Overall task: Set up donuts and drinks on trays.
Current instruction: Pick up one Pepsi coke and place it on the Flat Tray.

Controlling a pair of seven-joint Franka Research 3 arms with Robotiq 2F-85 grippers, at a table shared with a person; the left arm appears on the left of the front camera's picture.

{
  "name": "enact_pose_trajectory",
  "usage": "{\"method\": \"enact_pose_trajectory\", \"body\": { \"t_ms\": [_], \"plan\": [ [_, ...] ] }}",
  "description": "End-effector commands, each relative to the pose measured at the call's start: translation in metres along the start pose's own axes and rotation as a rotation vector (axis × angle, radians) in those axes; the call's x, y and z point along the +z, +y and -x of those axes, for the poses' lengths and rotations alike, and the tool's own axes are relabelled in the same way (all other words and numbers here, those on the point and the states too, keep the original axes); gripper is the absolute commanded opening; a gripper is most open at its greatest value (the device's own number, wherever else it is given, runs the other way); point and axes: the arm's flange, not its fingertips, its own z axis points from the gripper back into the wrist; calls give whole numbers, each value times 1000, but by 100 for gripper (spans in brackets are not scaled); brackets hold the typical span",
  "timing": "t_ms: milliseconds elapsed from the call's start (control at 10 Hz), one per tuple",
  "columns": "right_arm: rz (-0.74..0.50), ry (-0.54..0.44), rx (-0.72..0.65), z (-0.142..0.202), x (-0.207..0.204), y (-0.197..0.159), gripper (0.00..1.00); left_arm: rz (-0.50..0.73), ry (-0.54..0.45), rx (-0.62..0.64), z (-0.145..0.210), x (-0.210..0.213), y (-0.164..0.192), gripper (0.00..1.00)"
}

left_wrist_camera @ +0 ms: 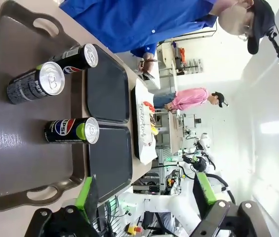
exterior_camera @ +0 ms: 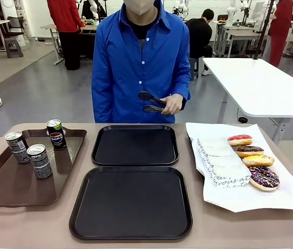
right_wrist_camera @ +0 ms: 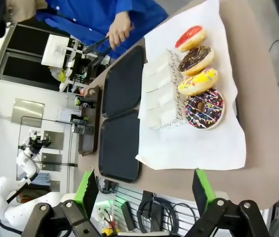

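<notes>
Two black trays lie bare in mid-table, the far one (exterior_camera: pixel 135 145) and the near one (exterior_camera: pixel 131 202). Three cans stand on a brown tray (exterior_camera: pixel 1 184) at the left: a Pepsi can (exterior_camera: pixel 56 134) and two grey patterned ones (exterior_camera: pixel 17 147) (exterior_camera: pixel 39 161). On white paper at the right sit several donuts: red-iced (exterior_camera: pixel 239 139), chocolate (exterior_camera: pixel 249 151), yellow (exterior_camera: pixel 257 160) and dark sprinkled (exterior_camera: pixel 264 178). My left gripper (left_wrist_camera: pixel 144 197) hangs open back on the near side. Also back on the near side, my right gripper (right_wrist_camera: pixel 143 192) is open too.
A person in a blue shirt stands at the far edge holding black tongs (exterior_camera: pixel 151 102) above the far tray. White paper sleeves (exterior_camera: pixel 216 161) with script lie beside the donuts. The white paper (exterior_camera: pixel 250 199) overhangs the right part of the table.
</notes>
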Motion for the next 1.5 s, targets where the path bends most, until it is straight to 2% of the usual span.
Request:
{"method": "enact_pose_trajectory", "body": {
  "t_ms": [0, 100, 200, 1400],
  "plan": [
    [-30, -4, 6, 13, -15, 2, 100, -4, 11, -18, -3, 1, 5, 100],
    [25, -4, -45, 10, -20, 11, 100, 0, 0, 0, 0, 0, 0, 100],
    [-12, -3, -6, 1, 0, 1, 100, 0, 0, 0, 0, 0, 0, 100],
    [-12, -3, -6, 1, 0, 1, 100, 0, 0, 0, 0, 0, 0, 100]
  ]
}}
